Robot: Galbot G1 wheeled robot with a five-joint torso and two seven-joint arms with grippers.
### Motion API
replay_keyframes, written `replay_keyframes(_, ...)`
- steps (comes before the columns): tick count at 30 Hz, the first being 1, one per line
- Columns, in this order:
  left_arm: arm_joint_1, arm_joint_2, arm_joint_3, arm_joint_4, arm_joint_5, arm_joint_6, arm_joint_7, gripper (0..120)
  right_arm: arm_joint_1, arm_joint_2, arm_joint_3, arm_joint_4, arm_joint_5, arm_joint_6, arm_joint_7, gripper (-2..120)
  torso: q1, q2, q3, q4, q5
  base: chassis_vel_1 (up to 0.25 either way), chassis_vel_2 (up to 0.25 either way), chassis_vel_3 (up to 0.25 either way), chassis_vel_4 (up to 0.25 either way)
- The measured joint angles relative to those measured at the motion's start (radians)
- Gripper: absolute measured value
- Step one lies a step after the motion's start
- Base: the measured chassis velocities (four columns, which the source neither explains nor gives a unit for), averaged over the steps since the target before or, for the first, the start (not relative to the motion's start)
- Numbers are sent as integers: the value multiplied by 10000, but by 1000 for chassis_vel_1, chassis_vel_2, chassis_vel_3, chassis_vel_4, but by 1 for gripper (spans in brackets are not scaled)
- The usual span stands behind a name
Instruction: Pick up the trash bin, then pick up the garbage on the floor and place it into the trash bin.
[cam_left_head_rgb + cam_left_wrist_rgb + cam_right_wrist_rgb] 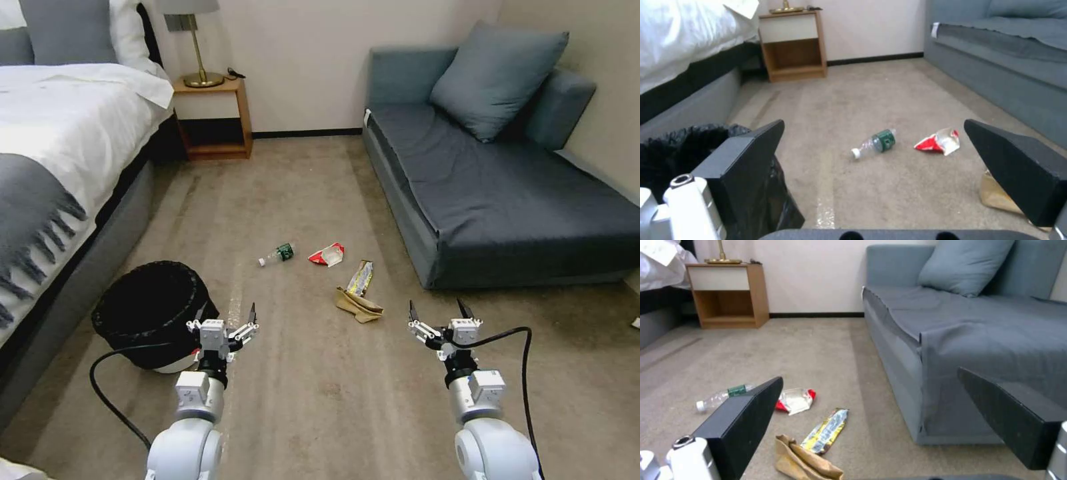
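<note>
While the bottle (278,253), red packet (327,254), foil wrapper (360,277) and brown paper (359,305) lie on the carpet (313,193), the left hand (225,315) beside the trash bin (150,310) and the right hand (438,310) hover spread wide.

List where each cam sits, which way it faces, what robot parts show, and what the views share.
Head view: high on the head, looking forward and down at the carpet; both arms show, left gripper by the trash bin, right gripper open over bare floor.
Left wrist view: low, facing the nightstand; own open fingers frame the bottle.
Right wrist view: low, facing the sofa; own fingers show.
Shared: bottle, red-and-white packet, brown paper.
</note>
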Motion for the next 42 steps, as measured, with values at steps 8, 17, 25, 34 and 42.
replay_keyframes(8,0,0,0,0,0,0,0,100,-1,1,-2,1,0,5,2,100,0,0,0,0,0,0,0,0,0)
replay_keyframes(17,632,610,-742,-1327,-1199,-1548,-1186,100,-510,322,-548,330,-390,864,443,100,0,0,-2,5,9,0,0,0,0)
replay_keyframes(25,924,777,-750,-1403,-1133,-1779,-1087,100,-1264,929,-1715,939,-1161,2543,1372,100,0,0,-1,0,-1,0,0,0,0)
replay_keyframes(34,1044,858,-667,-1178,-984,-1674,-919,100,-1041,830,-1723,870,-1054,2538,1430,100,-1,0,-1,0,-1,0,0,0,0)
replay_keyframes(42,453,2150,-1333,-1198,-2888,-595,-1085,100,-873,656,-1697,793,-829,2365,1443,100,0,0,0,-1,-2,0,0,0,0)
